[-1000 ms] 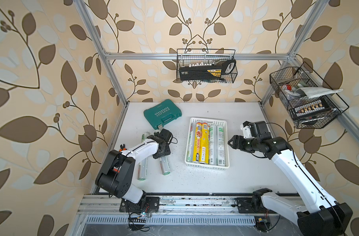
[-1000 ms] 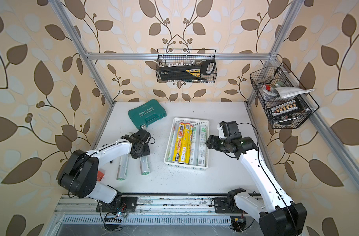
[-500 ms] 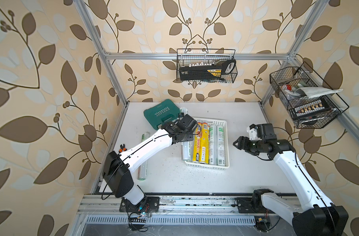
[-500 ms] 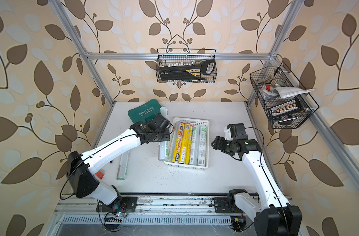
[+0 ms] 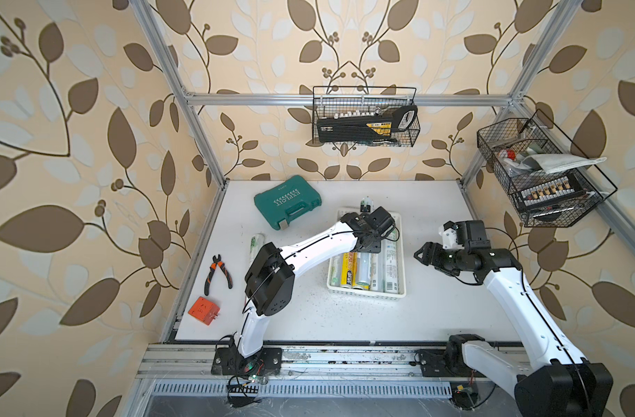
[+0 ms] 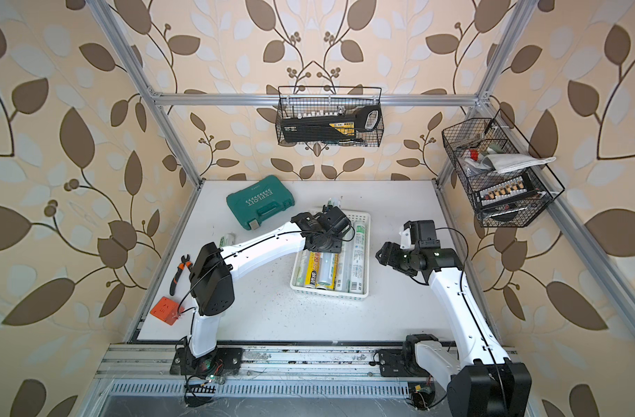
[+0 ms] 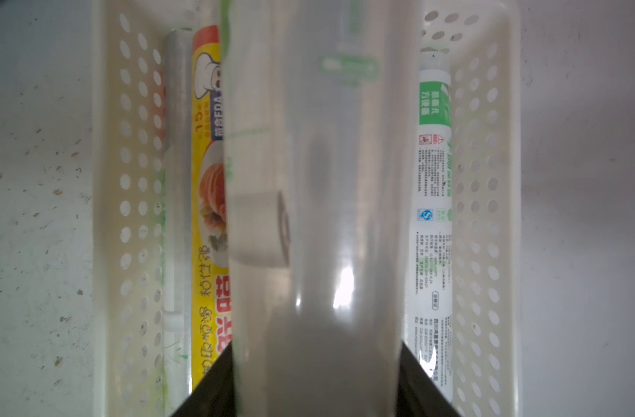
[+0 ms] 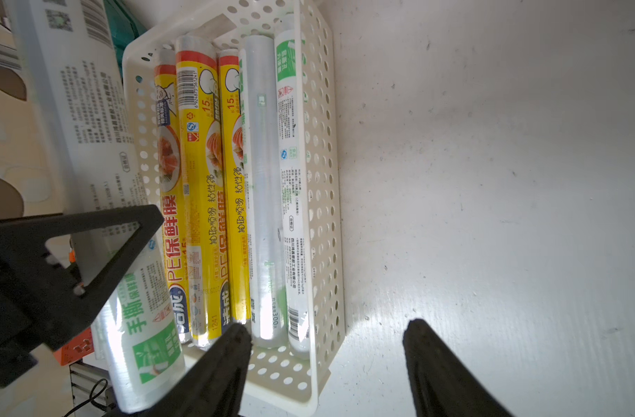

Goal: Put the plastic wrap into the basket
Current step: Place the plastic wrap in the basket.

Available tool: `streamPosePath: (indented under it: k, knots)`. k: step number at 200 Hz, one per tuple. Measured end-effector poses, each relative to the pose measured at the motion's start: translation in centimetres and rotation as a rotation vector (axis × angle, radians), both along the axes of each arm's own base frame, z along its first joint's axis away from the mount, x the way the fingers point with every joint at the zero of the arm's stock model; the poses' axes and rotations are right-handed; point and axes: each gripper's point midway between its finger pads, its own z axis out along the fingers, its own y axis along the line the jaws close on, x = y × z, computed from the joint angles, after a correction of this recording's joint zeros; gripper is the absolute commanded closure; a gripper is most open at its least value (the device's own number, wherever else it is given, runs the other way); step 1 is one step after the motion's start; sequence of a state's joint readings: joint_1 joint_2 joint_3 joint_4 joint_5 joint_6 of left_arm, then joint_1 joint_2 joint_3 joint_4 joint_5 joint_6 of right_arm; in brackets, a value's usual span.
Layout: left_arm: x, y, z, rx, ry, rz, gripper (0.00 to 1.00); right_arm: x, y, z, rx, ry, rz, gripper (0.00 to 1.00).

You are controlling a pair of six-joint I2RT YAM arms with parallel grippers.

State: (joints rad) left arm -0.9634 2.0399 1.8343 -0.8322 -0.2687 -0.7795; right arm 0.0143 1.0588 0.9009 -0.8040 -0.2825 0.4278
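Above the white table (image 5: 344, 325), the left gripper (image 5: 368, 234) is clenching a silvery roll (image 8: 142, 317) over the basket (image 5: 366, 293), apparently due for lowering and release, while the right gripper (image 5: 422, 254) is hanging open.

Both top views look steeply down from high in front of the white desk (image 5: 344, 321) (image 6: 290, 317), sharing the whole scene around the shallow white perforated plastic basket (image 5: 366, 293) (image 6: 326, 294). The left wrist view sits close above the basket (image 7: 139, 180); the right wrist view, just beside it (image 8: 323, 180).
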Motion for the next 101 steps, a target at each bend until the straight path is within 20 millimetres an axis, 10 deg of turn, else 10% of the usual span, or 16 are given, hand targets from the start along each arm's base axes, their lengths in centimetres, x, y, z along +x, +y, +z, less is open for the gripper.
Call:
streamPosePath:
  k: [101]
  knots:
    - [-0.6, -2.6, -2.9, 0.028, 0.044, -0.025, 0.55, 0.1, 0.0, -0.2, 0.009, -0.004, 0.002, 0.30]
